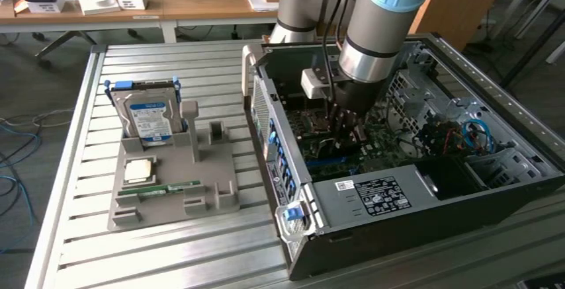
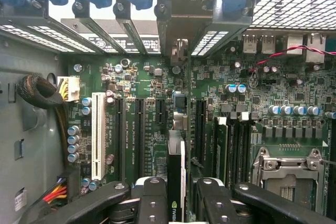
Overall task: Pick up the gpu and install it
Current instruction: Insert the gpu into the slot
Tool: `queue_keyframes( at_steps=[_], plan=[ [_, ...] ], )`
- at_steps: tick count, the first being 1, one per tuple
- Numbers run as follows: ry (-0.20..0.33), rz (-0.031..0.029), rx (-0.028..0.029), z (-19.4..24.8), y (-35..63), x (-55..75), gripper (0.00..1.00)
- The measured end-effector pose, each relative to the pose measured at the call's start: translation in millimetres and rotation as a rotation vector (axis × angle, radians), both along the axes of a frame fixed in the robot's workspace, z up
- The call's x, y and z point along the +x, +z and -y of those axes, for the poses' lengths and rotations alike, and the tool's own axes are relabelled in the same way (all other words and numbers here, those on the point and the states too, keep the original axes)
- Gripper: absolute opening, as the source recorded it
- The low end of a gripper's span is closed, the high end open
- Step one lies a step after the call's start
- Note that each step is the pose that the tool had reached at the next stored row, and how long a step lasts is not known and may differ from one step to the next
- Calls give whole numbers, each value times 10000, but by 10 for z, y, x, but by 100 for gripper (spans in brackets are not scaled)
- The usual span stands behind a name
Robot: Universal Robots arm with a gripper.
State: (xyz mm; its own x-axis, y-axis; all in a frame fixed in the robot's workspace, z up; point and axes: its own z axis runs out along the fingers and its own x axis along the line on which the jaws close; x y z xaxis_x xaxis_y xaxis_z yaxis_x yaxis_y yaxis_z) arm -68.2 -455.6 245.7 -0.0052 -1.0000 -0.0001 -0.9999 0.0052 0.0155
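1. My gripper is clamped on the gpu, card held edge-on between the black fingers.
2. Gpu hangs upright over the motherboard, lined up beside the black expansion slots; can't tell if it's seated.
3. In the exterior view, the arm reaches down into the open computer case.
4. On the exterior view's left, well apart: grey fixture tray with hard drive upright and memory stick lying flat.
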Motion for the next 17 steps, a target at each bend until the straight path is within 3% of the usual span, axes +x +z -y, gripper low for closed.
queue_keyframes(
  at_steps=[17],
  plan=[
    [-1,-1,-3,0,13,-7,27]
  ],
)
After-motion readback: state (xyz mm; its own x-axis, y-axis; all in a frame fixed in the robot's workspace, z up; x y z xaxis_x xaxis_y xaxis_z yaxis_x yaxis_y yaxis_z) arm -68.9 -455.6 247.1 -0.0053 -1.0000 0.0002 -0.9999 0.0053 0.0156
